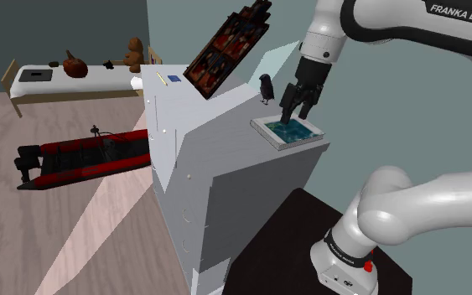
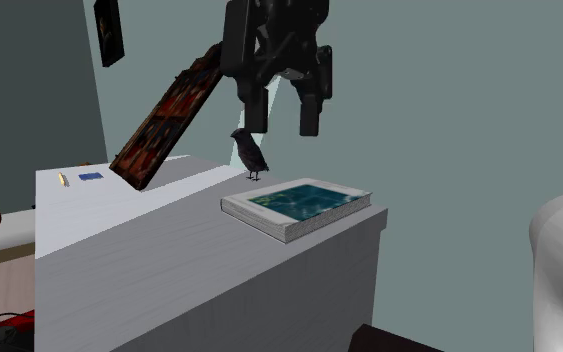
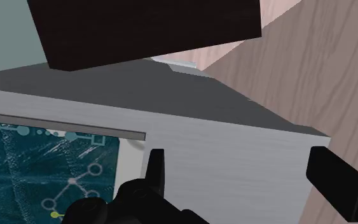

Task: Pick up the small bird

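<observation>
The small bird (image 1: 264,87) (image 2: 250,152) is dark and stands upright on the white cabinet top (image 1: 225,117) (image 2: 159,235) (image 3: 222,143), close to the grey wall. Beside it lies a teal-covered book (image 1: 286,131) (image 2: 304,205) (image 3: 44,175). My black gripper (image 1: 297,116) (image 2: 282,118) (image 3: 244,175) hangs open above the book, a little higher than the bird and just to its side, touching neither. Nothing is between the fingers (image 3: 155,168).
A dark framed picture (image 1: 225,46) (image 2: 164,125) leans slanted on the cabinet behind the bird. A small blue item (image 1: 173,79) (image 2: 90,176) lies at the cabinet's far end. A bed (image 1: 75,80) and a red-black object (image 1: 83,155) are on the floor beyond.
</observation>
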Tool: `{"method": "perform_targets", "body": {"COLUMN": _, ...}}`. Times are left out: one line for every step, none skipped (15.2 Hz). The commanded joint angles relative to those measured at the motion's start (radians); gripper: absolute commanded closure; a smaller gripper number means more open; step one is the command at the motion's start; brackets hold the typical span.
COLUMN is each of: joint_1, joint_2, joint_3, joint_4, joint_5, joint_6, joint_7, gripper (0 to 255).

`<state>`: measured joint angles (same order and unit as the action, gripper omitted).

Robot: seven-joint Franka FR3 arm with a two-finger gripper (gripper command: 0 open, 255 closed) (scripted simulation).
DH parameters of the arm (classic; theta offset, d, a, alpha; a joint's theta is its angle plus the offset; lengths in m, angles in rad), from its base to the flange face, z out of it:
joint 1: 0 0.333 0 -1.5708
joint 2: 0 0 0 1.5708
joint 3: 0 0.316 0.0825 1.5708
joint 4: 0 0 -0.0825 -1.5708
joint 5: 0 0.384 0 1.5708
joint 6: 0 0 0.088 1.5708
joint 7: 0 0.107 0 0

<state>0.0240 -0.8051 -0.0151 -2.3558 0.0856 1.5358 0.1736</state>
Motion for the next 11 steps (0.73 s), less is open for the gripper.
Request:
{"method": "perform_targets", "body": {"joint_1": 0.0, "joint_2": 0.0, "joint_3": 0.0, "joint_4": 0.0, "joint_5": 0.0, "joint_6": 0.0, "joint_7": 0.0, "gripper": 0}}
{"method": "perform_targets", "body": {"joint_1": -0.003, "joint_2": 0.016, "joint_3": -0.015, "joint_4": 0.003, "joint_5": -0.024, "joint_6": 0.012, "joint_7": -0.031, "gripper": 0}}
{"method": "perform_targets", "body": {"joint_1": -0.007, "joint_2": 0.033, "joint_3": -0.029, "joint_4": 0.007, "joint_5": -0.048, "joint_6": 0.024, "joint_7": -0.062, "gripper": 0}}
{"method": "perform_targets", "body": {"joint_1": -0.01, "joint_2": 0.051, "joint_3": -0.043, "joint_4": 0.012, "joint_5": -0.071, "joint_6": 0.038, "joint_7": -0.092, "gripper": 0}}
{"method": "perform_targets", "body": {"joint_1": -0.013, "joint_2": 0.07, "joint_3": -0.058, "joint_4": 0.019, "joint_5": -0.094, "joint_6": 0.051, "joint_7": -0.122, "gripper": 0}}
{"method": "perform_targets", "body": {"joint_1": -0.015, "joint_2": 0.09, "joint_3": -0.072, "joint_4": 0.026, "joint_5": -0.116, "joint_6": 0.065, "joint_7": -0.151, "gripper": 0}}
{"method": "perform_targets", "body": {"joint_1": -0.018, "joint_2": 0.11, "joint_3": -0.085, "joint_4": 0.035, "joint_5": -0.137, "joint_6": 0.08, "joint_7": -0.18, "gripper": 0}}
{"method": "perform_targets", "body": {"joint_1": -0.02, "joint_2": 0.132, "joint_3": -0.099, "joint_4": 0.045, "joint_5": -0.157, "joint_6": 0.095, "joint_7": -0.208, "gripper": 0}}
{"method": "perform_targets", "body": {"joint_1": -0.023, "joint_2": 0.154, "joint_3": -0.113, "joint_4": 0.056, "joint_5": -0.177, "joint_6": 0.11, "joint_7": -0.236, "gripper": 0}}
{"method": "perform_targets", "body": {"joint_1": -0.025, "joint_2": 0.177, "joint_3": -0.126, "joint_4": 0.068, "joint_5": -0.196, "joint_6": 0.125, "joint_7": -0.263, "gripper": 0}}
{"method": "perform_targets", "body": {"joint_1": -0.027, "joint_2": 0.201, "joint_3": -0.138, "joint_4": 0.081, "joint_5": -0.214, "joint_6": 0.14, "joint_7": -0.291, "gripper": 0}}
